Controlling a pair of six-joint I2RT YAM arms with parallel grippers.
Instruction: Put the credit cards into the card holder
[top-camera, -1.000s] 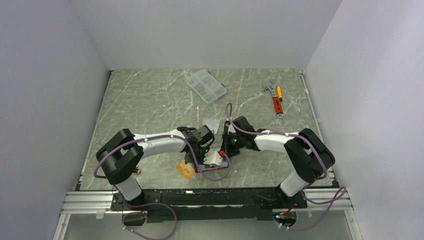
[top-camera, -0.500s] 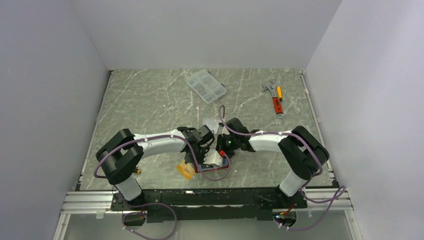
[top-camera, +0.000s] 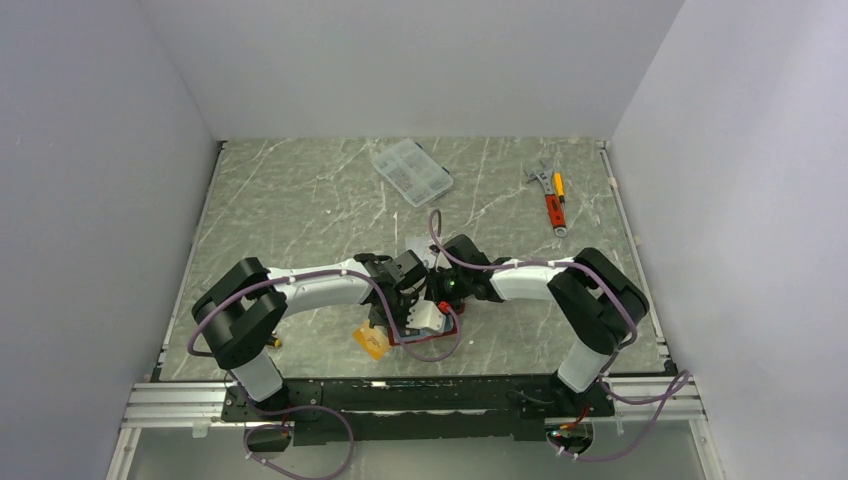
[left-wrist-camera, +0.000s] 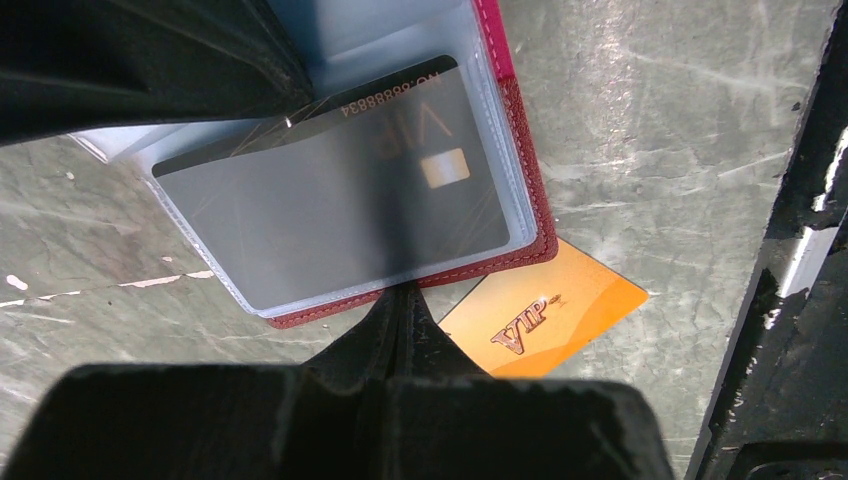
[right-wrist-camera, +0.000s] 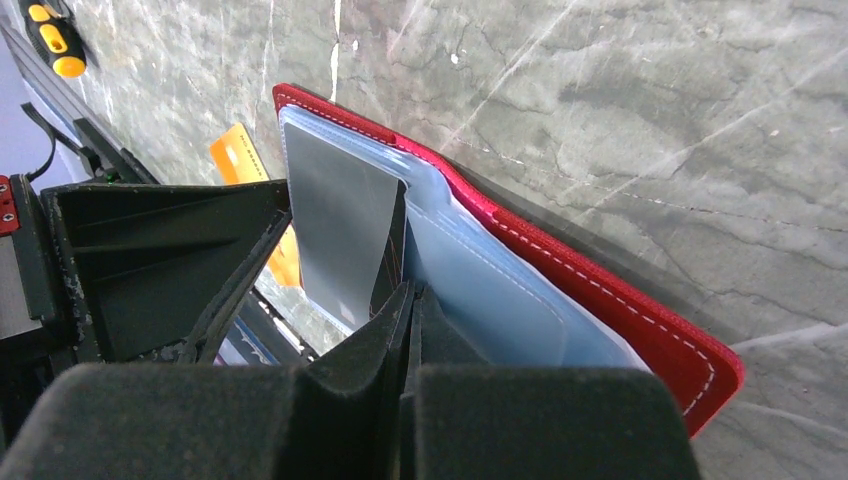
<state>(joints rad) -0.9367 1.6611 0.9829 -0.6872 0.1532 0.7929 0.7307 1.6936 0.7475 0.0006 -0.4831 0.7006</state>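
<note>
The left gripper (left-wrist-camera: 400, 305) is holding its fingers pressed together into one black wedge with nothing between them. Its tip is bearing on the near stitched rim of the card holder (left-wrist-camera: 524, 150), probably pinning the open cover flat so it cannot slide. Just ahead of that tip, a grey card (left-wrist-camera: 340, 205) is sitting inside a clear sleeve (left-wrist-camera: 500, 120). The card is thin, stiff and smooth, and is showing a small gold chip and faint lettering through the glossy plastic. Just right of the tip, an orange card (left-wrist-camera: 560, 310) is poking out from under the holder's corner and lying flat on the table (left-wrist-camera: 650, 120).

The right gripper (right-wrist-camera: 408, 300) is likewise keeping its fingers together. Its tip is meeting the black-striped inner edge of the grey card, which is tilting up off the holder. Whether it is nipping that edge or only nudging it, I cannot tell; it looks to be seating the card deeper.

The holder is showing grained red leather-like skin, pale stitching and soft, bluish translucent pockets. The table is looking like scratched grey-green marble.
</note>
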